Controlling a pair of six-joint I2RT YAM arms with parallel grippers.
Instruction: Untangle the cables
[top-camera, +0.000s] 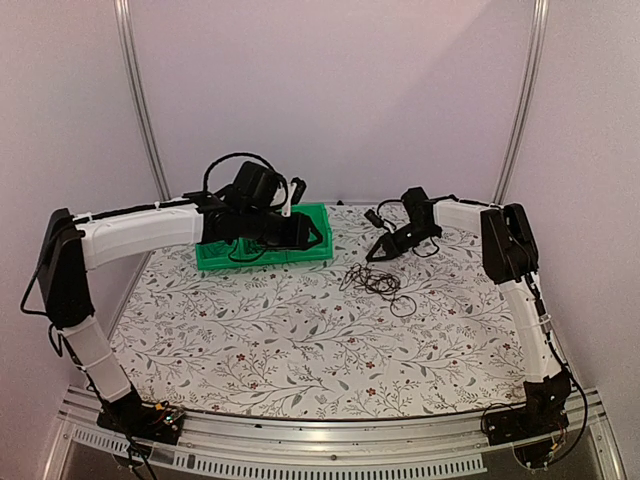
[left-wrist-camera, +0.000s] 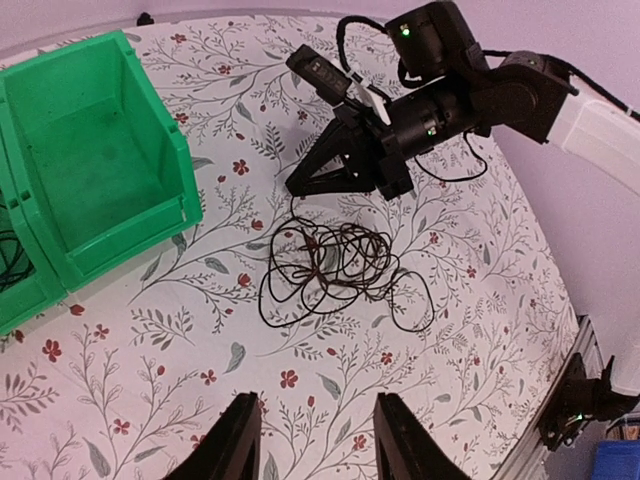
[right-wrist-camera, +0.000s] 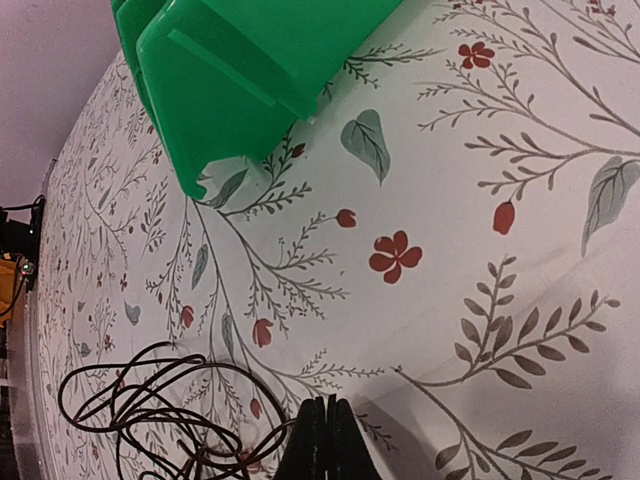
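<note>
Guessing you're on the grab step: right gripper is clenched at the upper edge of the thin black looping cables mid-frame (can't tell if it caught a strand), left gripper hangs released, so lift gently next.

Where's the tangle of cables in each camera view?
Top external: tangle right of centre.
Left wrist: tangle mid-frame.
Right wrist: tangle at bottom left.
Shared landmark: green bin, left of the tangle in the first two, along the top in the third.
</note>
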